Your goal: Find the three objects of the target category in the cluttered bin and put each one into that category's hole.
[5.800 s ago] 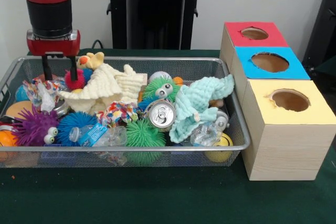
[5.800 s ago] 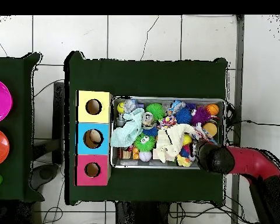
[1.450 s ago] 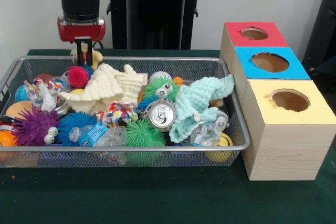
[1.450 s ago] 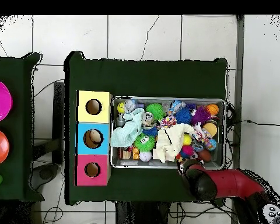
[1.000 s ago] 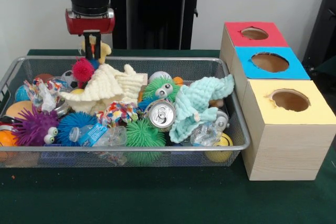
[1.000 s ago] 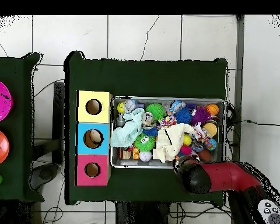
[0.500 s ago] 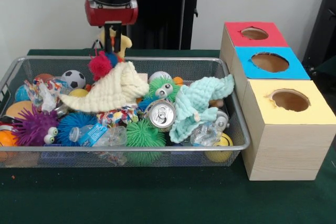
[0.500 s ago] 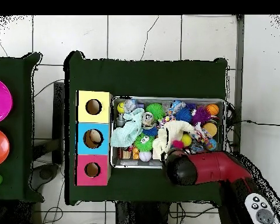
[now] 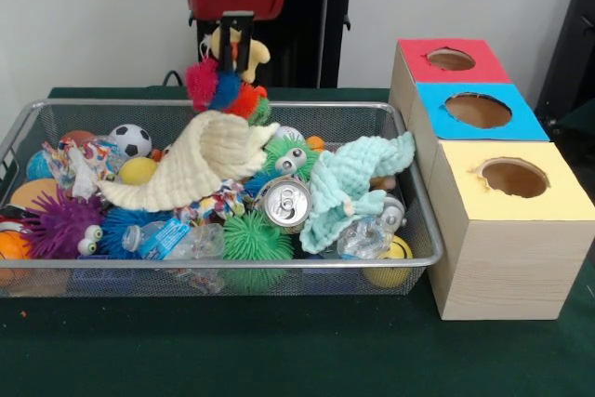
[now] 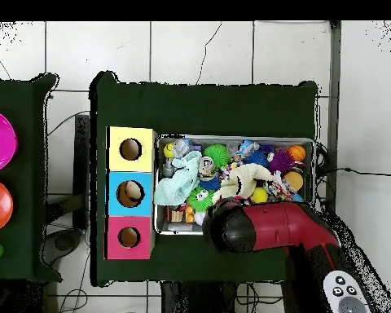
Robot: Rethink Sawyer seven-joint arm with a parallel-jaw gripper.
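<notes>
Front view: the black-fingered gripper (image 9: 236, 39) is closed on a yellow-and-orange plush animal (image 9: 244, 53), lifted clear above the silver wire-mesh basket (image 9: 223, 262). A multicoloured fuzzy toy (image 9: 225, 90) hangs below the fingers, and a cream waffle cloth (image 9: 191, 169) lies in the basket. The red-topped round hole (image 9: 451, 59) lies well to the side, on dark green table felt (image 9: 279, 350) before a pale wall.

Overhead view: the red arm (image 10: 272, 228) hides the fingers; white floor tiles (image 10: 199, 49) surround the table.

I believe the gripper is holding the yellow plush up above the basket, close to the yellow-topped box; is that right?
Not quite. The gripper does hold the yellow plush above the basket, but in the front view the box closest to it is the red-topped box, at the far end of the row. The yellow-topped box is the farthest from it.
</notes>
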